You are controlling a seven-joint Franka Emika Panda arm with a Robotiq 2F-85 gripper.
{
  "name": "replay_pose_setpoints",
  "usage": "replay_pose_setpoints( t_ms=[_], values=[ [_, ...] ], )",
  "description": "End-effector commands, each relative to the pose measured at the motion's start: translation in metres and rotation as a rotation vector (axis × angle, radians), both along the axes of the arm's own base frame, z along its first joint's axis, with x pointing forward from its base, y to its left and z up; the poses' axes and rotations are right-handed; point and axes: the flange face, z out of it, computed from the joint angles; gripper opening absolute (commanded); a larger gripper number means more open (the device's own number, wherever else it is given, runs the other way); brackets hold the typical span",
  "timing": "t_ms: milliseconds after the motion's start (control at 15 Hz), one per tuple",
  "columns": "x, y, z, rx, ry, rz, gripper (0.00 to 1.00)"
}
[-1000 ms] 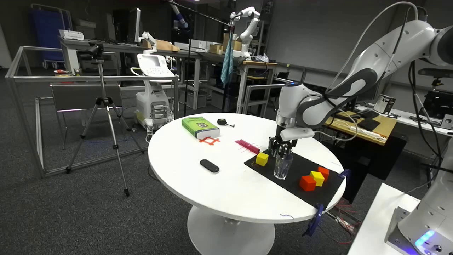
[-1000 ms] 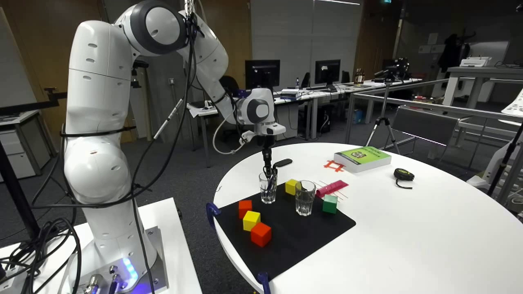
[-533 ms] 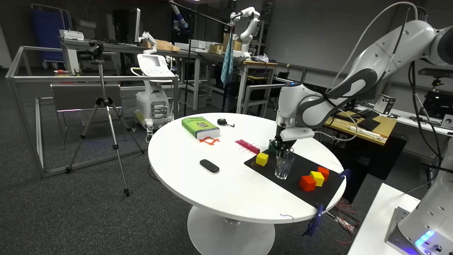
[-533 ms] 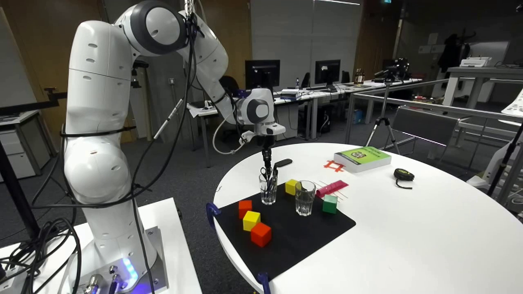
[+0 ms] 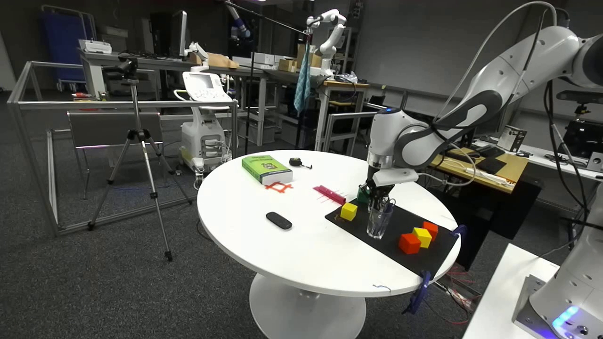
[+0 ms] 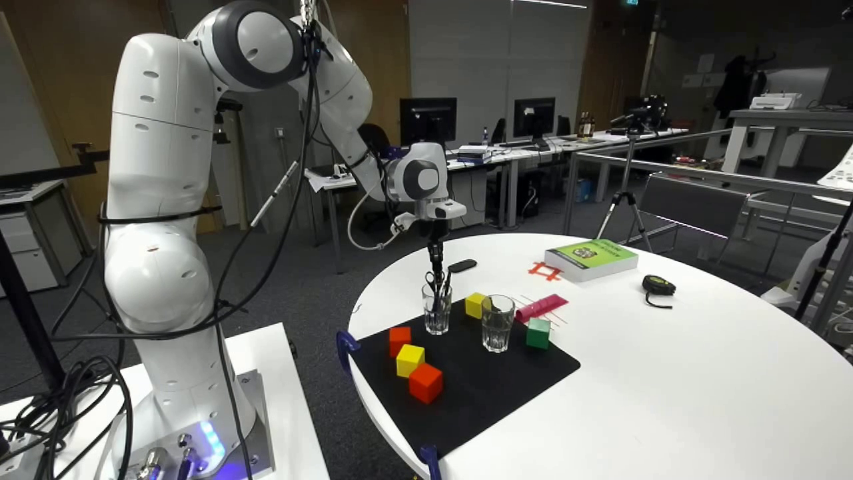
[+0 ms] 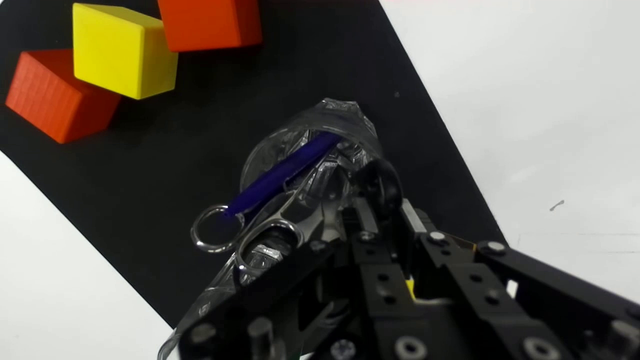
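Dark object [image 7: 391,192] beside the scissors [image 7: 309,217] seems gripped: my gripper [image 7: 388,216], spread a second ago, is now nearly closed on it

Near the gripper [image 7: 387,210] sits a yellow cube [image 6: 474,305] on the black mat [image 6: 476,407], and there's the green cube [image 6: 538,333] a little farther off, close by a pink strip [image 6: 540,307]! Swing to the wrist view: up and left of the gripper, a red cube [image 7: 202,25], a second yellow cube [image 7: 112,55] and another red cube [image 7: 57,95] crowd together, yellow in the middle. Well left of the gripper in an exterior view lies a dark oblong handset [image 5: 279,220]; farther out, an orange lattice [image 5: 279,187], a thick green book [image 5: 267,169] and a tape measure [image 5: 295,162] with a dark tail.
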Motion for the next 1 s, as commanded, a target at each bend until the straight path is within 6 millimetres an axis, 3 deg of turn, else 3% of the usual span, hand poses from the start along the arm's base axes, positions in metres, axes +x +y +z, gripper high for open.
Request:
replay_pose_setpoints(
  t_ms=[0,533,933],
  values=[
    [-0.002,-0.001,0.009,0.001,0.032,0.007,0.04],
    [-0.008,-0.006,0.025,-0.014,0.063,0.013,0.04],
    [-0.01,-0.006,0.048,-0.029,0.065,0.013,0.04]
  ],
)
